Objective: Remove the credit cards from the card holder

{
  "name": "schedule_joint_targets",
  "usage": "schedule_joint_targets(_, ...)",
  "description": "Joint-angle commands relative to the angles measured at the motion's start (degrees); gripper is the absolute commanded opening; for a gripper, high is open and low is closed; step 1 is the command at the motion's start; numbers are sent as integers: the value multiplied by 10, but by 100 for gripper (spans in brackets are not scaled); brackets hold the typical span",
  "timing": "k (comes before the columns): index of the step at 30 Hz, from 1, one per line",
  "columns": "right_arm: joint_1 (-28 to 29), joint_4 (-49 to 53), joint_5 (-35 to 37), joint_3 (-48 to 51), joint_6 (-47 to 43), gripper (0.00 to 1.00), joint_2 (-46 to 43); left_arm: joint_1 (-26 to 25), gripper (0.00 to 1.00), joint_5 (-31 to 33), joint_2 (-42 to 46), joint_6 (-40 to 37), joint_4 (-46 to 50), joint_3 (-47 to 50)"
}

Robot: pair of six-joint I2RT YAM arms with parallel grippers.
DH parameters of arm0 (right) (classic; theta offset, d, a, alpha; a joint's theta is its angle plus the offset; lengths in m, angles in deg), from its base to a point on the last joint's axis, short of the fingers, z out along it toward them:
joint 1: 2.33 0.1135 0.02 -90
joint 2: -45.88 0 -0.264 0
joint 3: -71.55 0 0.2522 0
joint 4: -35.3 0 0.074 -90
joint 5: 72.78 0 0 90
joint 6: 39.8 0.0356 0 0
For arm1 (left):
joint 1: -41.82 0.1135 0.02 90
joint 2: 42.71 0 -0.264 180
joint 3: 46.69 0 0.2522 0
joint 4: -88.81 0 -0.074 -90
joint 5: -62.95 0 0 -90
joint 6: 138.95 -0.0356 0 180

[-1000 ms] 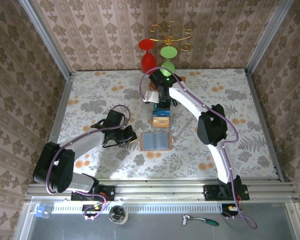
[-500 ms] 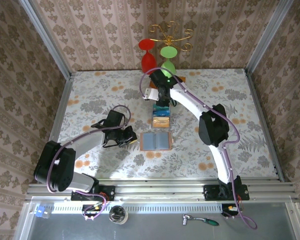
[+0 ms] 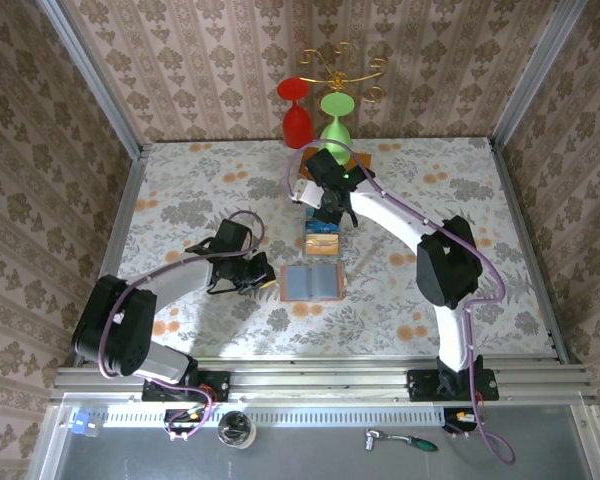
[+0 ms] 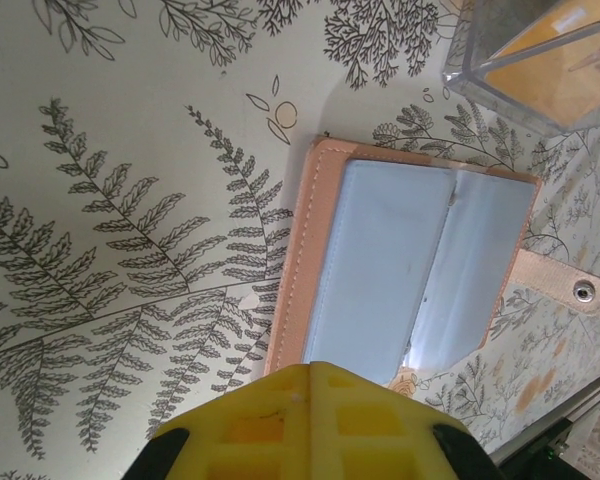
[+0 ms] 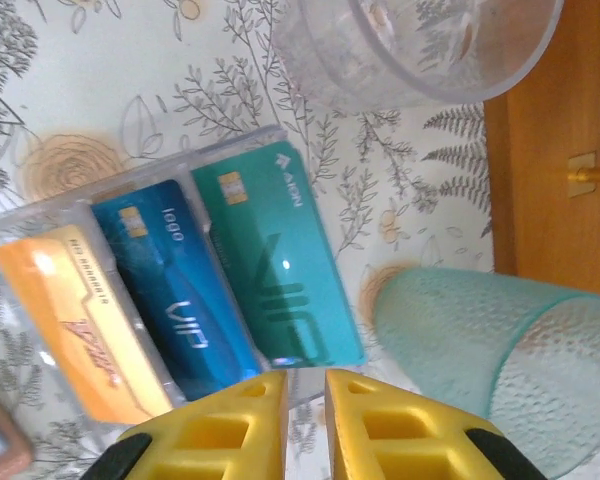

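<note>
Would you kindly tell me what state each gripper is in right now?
Left gripper: closed, holding nothing.
Right gripper: slightly open, holding nothing.

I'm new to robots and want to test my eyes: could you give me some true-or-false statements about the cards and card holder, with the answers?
1. The card holder lies open on the table. True.
2. Three cards lie side by side in a clear tray. True.
3. The right gripper is clamping a card. False: nothing is between its fingers.
4. A card sticks out of the card holder. False: its pockets look empty.
</note>
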Motion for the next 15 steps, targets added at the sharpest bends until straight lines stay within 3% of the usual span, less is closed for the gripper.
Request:
schedule_joint_targets(1,5,-28,-32,39,96,19,-52,0,5,-15,-14,-9,-12,-13)
schedule_joint_targets(11,9,-114,-151,188,346,17,-140,-19,4,-11,-30,0,-34,-8)
schedule_joint_targets(15,8,-162,-132,268,385,21,-170,-18,5,32,-17,-12,-12,-6)
